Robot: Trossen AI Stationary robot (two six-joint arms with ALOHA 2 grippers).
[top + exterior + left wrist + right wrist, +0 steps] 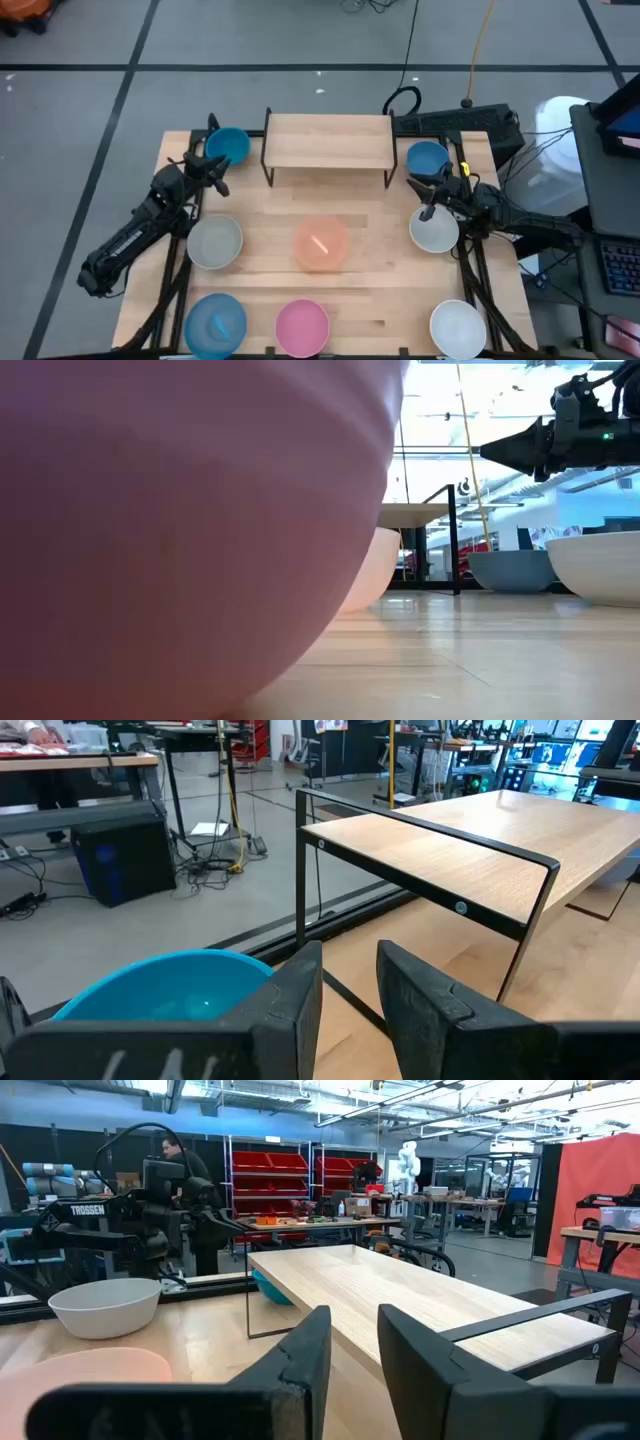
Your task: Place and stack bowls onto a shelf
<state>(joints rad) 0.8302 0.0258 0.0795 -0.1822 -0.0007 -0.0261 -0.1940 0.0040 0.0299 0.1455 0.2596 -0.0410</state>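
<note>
I see shelf [328, 140] bare; bowls look empty. Left claw [213, 172] by teal bowl [229, 145], right claw [432, 196] over white bowl [434, 231], both slightly open, holding nothing. Low view mostly blocked by pink bowl [190, 520].

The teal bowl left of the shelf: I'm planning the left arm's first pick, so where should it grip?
Grip the teal bowl by its rim, from above, probably the edge nearest the left gripper. It sits upright and open, apart from the shelf, so one finger can go inside the wall and one outside.
</note>
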